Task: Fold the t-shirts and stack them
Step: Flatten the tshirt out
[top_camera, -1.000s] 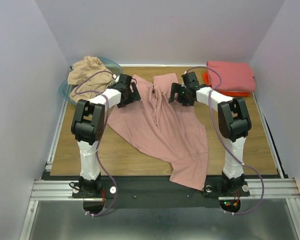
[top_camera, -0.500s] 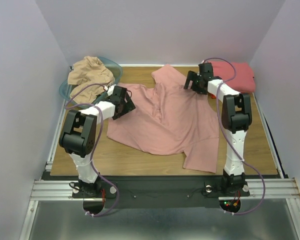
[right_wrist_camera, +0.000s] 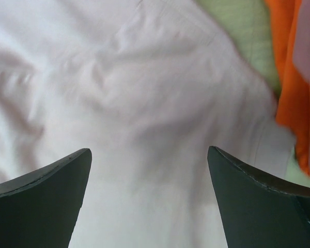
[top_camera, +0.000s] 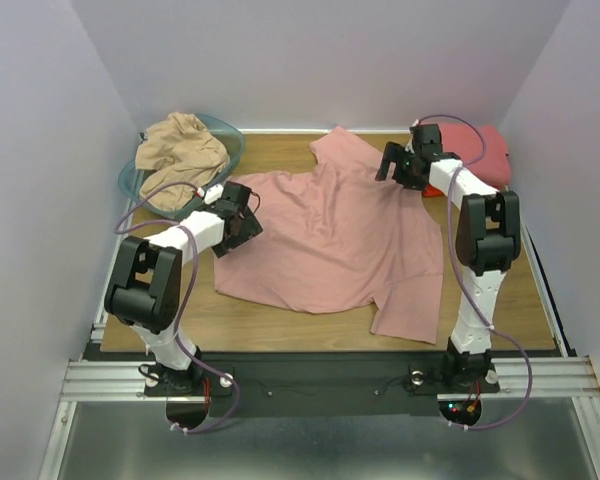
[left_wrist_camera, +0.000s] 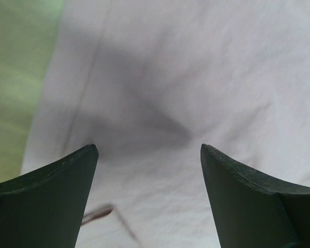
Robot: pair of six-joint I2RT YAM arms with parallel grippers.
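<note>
A dusty pink t-shirt [top_camera: 330, 240] lies spread over the middle of the table, wrinkled, with one sleeve at the back [top_camera: 335, 150]. My left gripper [top_camera: 248, 212] is open over its left edge. In the left wrist view the gripper [left_wrist_camera: 150, 155] has pale shirt cloth [left_wrist_camera: 196, 77] between its spread fingers and grips nothing. My right gripper [top_camera: 388, 166] is open over the shirt's back right part, and in the right wrist view it [right_wrist_camera: 150, 157] is empty above the cloth [right_wrist_camera: 144, 93]. A tan-beige shirt [top_camera: 180, 145] sits bunched in the basket. A folded coral pink shirt [top_camera: 485, 150] lies on the orange shirt [right_wrist_camera: 289, 77].
The teal basket [top_camera: 130, 180] stands at the back left corner. The folded stack sits at the back right corner beside my right arm. Bare wood [top_camera: 150, 310] shows at the front left. Metal rails run along the front edge [top_camera: 310, 375].
Both arms swung apart, the left toward the front and slightly left and the right toward the back right. The pink shirt spread wider and its front sleeve came back from the front edge.
</note>
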